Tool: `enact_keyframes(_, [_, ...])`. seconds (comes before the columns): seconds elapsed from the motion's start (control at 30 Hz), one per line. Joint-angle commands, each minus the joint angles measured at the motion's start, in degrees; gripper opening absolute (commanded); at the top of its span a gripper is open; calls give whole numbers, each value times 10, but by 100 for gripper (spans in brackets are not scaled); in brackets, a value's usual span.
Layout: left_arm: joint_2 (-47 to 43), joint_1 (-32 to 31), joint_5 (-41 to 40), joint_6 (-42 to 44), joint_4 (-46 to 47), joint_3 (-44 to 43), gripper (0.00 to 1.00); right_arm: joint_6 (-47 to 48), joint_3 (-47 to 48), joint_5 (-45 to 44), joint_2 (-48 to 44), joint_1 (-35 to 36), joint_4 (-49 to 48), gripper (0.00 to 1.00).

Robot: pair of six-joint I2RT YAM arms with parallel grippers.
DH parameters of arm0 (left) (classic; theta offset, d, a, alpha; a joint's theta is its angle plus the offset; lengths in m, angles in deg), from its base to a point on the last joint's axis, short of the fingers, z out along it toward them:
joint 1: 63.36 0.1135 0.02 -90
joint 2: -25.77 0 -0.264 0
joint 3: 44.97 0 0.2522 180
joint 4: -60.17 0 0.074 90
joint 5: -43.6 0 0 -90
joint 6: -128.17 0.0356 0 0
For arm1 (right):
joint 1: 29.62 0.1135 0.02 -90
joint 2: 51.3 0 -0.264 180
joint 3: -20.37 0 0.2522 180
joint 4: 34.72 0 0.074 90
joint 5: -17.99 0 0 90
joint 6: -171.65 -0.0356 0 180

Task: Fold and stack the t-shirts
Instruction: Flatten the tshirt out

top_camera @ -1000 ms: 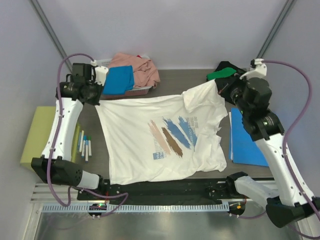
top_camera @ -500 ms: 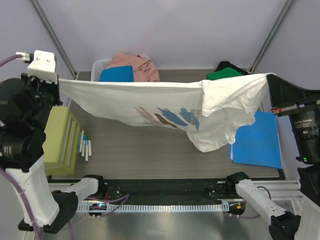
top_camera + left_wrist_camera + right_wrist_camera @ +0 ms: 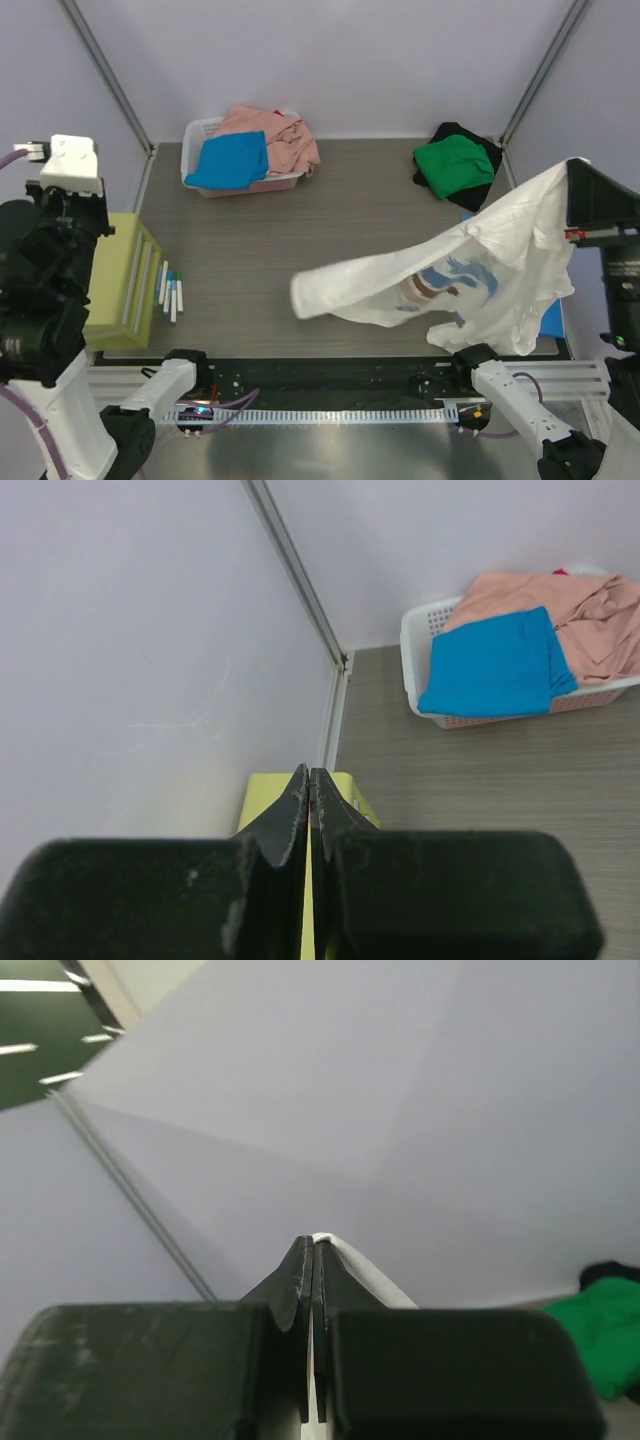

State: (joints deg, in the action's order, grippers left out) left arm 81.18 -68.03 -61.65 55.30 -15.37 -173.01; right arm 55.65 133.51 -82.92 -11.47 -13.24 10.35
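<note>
Cloth of the white t-shirt (image 3: 500, 270) hangs pinched between the closed right gripper (image 3: 312, 1248), raised at the right; the left gripper (image 3: 308, 778) is pressed together, empty.

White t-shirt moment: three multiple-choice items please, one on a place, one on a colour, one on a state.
1. The bright blue t-shirt lies: A in the white basket; B on the table; C in a gripper.
2. The t-shirt on the black t-shirt is: A pink; B green; C white.
3. The white t-shirt is: A folded flat; B held by both grippers; C hanging from the right gripper.
A, the basket's rim surrounds it; B, the green t-shirt covers it; C, the left gripper is shut, empty.
</note>
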Motion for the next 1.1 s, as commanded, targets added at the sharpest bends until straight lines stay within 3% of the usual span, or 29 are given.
enact_keyframes(0.0, [31, 4, -3, 5, 83, 134, 0, 3, -94, -63, 58, -1, -11, 1])
enact_keyframes(0.07, [61, 4, 32, -22, 83, 177, 0, -12, -124, -38, 93, -1, -13, 1])
enact_keyframes(0.17, [108, -10, 184, -83, 76, 254, 0, -34, -151, -7, 118, 0, -26, 1])
enact_keyframes(0.33, [192, -201, 140, -70, 75, 345, 1, -28, -163, -2, 120, 0, -41, 1])
enact_keyframes(0.37, [211, -217, 140, -74, 79, 345, 8, -23, -161, -3, 122, 0, -40, 1])
enact_keyframes(0.4, [224, -233, 140, -75, 81, 342, 34, -20, -161, -8, 123, 0, -40, 1])
enact_keyframes(0.47, [247, -290, 121, -71, 81, 323, 45, -15, -159, -18, 124, 0, -41, 1])
enact_keyframes(0.5, [273, -312, 116, -68, 77, 314, 57, -9, -159, -29, 125, 0, -40, 1])
enact_keyframes(0.57, [302, -378, 100, -68, 71, 287, 63, -1, -159, -40, 125, -1, -41, 1])
enact_keyframes(0.83, [456, -561, 53, -68, 106, 215, 70, 23, -168, -85, 137, 0, -46, 1])
enact_keyframes(1.07, [507, -584, 58, -90, 186, 230, 72, 34, -178, -108, 155, 0, -42, 1])
